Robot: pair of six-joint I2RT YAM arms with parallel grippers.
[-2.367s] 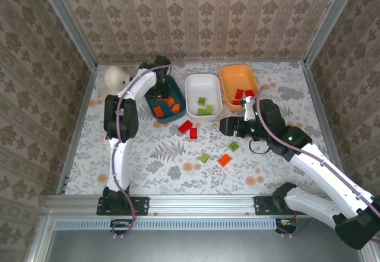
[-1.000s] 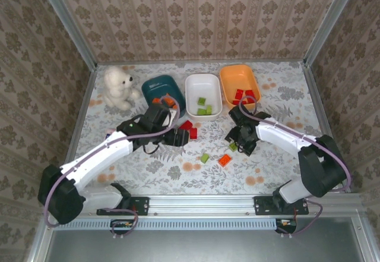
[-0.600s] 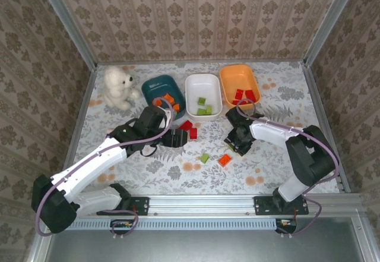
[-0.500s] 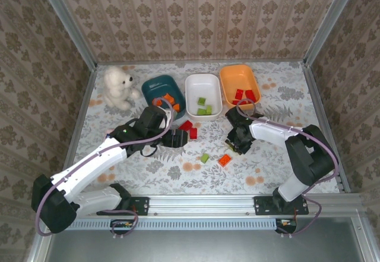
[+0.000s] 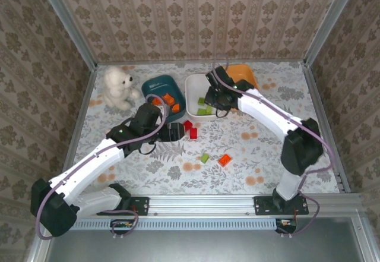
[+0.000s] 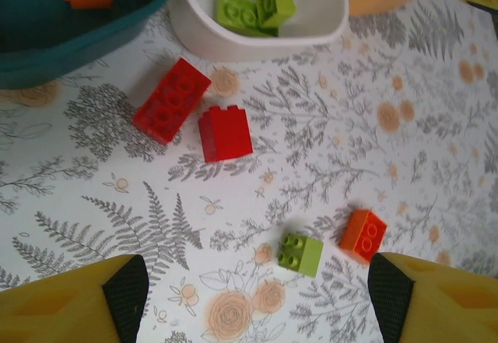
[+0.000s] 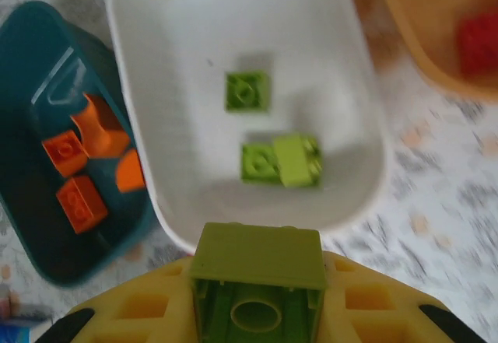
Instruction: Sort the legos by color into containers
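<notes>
My right gripper (image 5: 215,100) hangs over the near end of the white dish (image 5: 199,82), shut on a light green brick (image 7: 258,285). Green bricks (image 7: 280,160) lie in that white dish (image 7: 233,32). The teal dish (image 5: 158,87) holds orange bricks (image 7: 78,191). Red bricks (image 7: 478,47) show in the orange dish (image 5: 243,72). My left gripper (image 5: 178,132) is open over the table, with two red bricks (image 6: 171,99) just ahead of it. A green brick (image 6: 301,253) and an orange brick (image 6: 362,235) lie to its right, untouched.
A white plush bear (image 5: 119,87) sits at the back left beside the teal dish. The three dishes stand in a row along the back. Metal rails and patterned walls bound the table. Open floral tabletop (image 5: 261,155) lies to the right front.
My right gripper lifted the green brick off the table at right centre and swung back-left over the white dish. My left gripper swung toward the red bricks.
</notes>
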